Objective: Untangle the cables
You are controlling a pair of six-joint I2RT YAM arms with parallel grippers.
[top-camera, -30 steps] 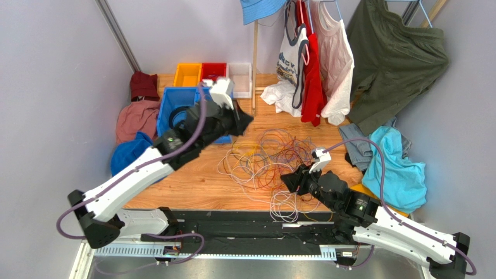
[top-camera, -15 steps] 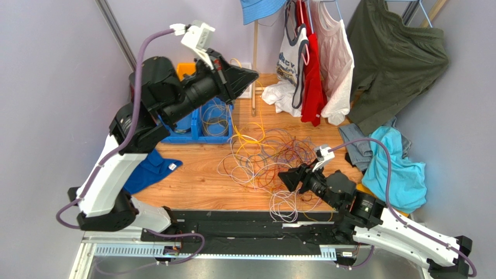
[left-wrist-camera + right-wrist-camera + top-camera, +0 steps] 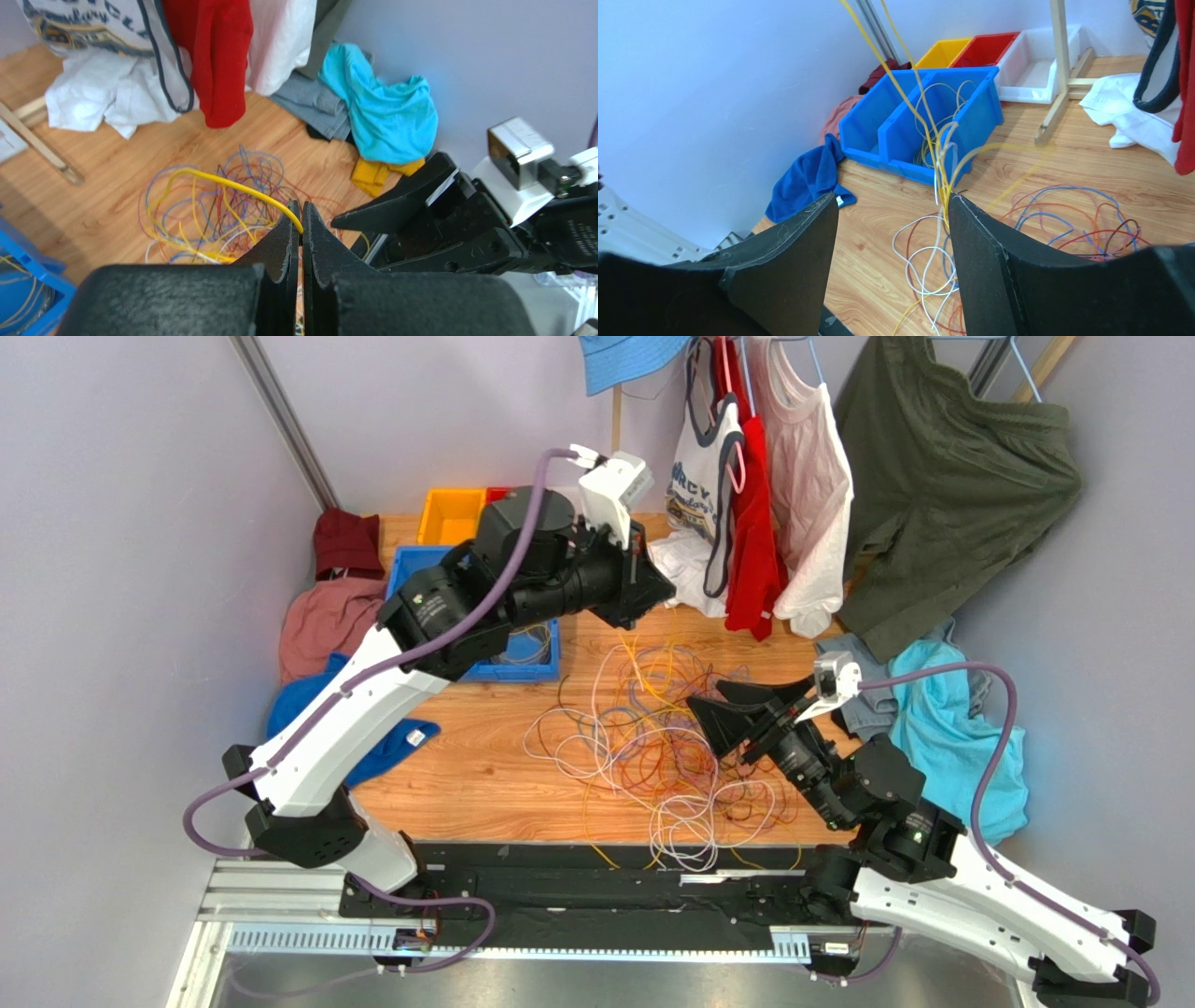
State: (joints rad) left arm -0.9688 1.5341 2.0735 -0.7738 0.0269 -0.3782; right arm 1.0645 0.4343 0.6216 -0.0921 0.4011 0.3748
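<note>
While left pincer [image 3: 300,210] is pressed together on a yellow cable [image 3: 210,180], it hangs above the table [image 3: 477,770] at far-centre, just left of the hanging clothes [image 3: 755,490]. That strand arcs from the tips down to the pile. Meanwhile right pincer [image 3: 892,203] is spread wide and grips nothing, hovering over the right edge of the pile and pointing left. Main bunch of cables [image 3: 638,742] sits mid-table btwn the two arms: orange, white, purple, red and yellow loops, all overlapped. White loops spill toward the near edge. Right wrist view: yellow strands rise steeply from the pile in front of the open fingers; can't tell if they touch. A few more loops lie in the blue bin [image 3: 868,126], far-left. Teal cloth [image 3: 968,742] lies right of the pile, apart from it.
</note>
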